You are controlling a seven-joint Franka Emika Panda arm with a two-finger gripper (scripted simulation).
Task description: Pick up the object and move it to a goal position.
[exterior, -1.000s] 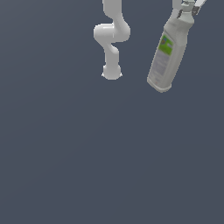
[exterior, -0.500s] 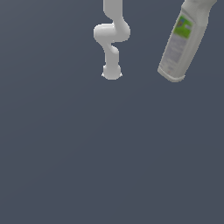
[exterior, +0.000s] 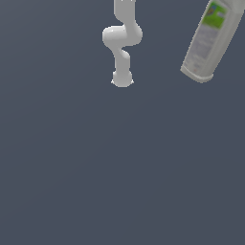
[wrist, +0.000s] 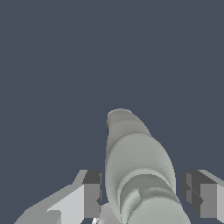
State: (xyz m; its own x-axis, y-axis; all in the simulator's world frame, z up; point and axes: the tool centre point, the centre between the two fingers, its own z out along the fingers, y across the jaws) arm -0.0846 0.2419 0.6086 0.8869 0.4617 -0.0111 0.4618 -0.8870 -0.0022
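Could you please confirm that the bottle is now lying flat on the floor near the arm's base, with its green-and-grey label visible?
Not quite. The exterior view shows the bottle raised and tilted, base lowermost, at that view's upper right, well away from the arm's base. The wrist view shows it hanging between the jaws of the gripper. The green-and-grey label is indeed visible.

Arm: glossy white, rounded tubular links, bulbous joints. Gripper: pale grey body, blocky fingers with dark pads.

Bottle right of arm
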